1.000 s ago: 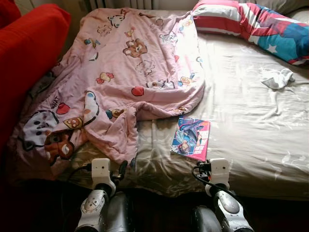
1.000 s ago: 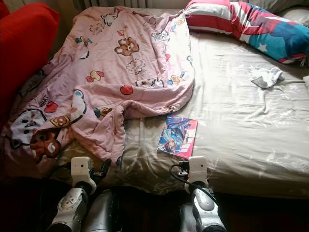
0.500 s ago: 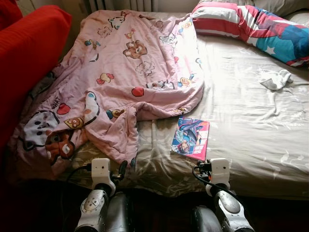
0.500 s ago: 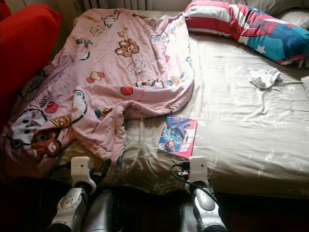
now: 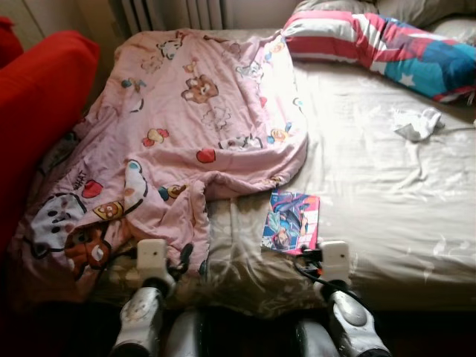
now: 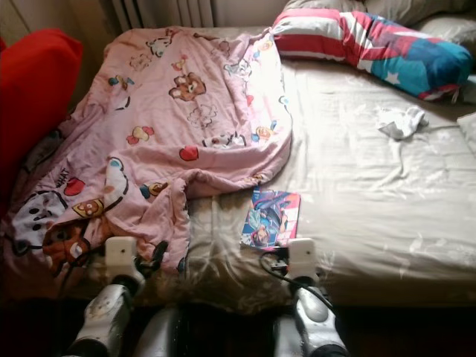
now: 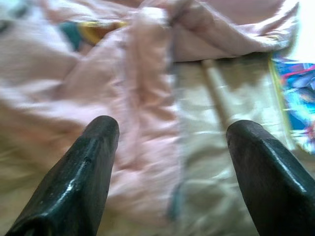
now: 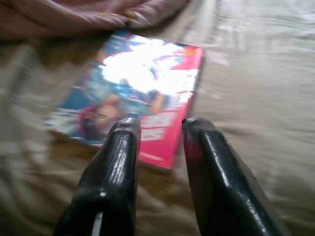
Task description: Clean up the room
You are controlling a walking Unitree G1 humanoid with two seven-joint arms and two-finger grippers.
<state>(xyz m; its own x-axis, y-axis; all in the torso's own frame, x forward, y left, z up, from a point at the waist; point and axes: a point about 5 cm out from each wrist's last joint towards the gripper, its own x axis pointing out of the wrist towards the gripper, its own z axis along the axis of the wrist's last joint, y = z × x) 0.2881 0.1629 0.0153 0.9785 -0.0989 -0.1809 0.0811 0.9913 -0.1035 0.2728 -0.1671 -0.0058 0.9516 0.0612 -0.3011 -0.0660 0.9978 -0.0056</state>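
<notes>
At the bed's (image 5: 387,216) near edge the left gripper (image 7: 170,135) hovers, jaws wide apart, over the pink blanket's (image 5: 186,134) hem; the right gripper (image 8: 160,130), jaws nearly closed and empty, hangs just above the book (image 5: 291,222). Farther off lie a white cloth (image 5: 416,123) and a striped pillow (image 5: 387,48) at the far edge

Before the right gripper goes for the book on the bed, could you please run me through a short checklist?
1. Book lies flat on the bed sheet, uncovered: ok.
2. Pink blanket clear of the book: ok, its edge ends just short of it.
3. Right gripper pointed at the book's near edge: ok.
4. Right fingers wide enough for a grasp: not ok, only a narrow gap.
5. Left gripper open, over the blanket: ok.
</notes>
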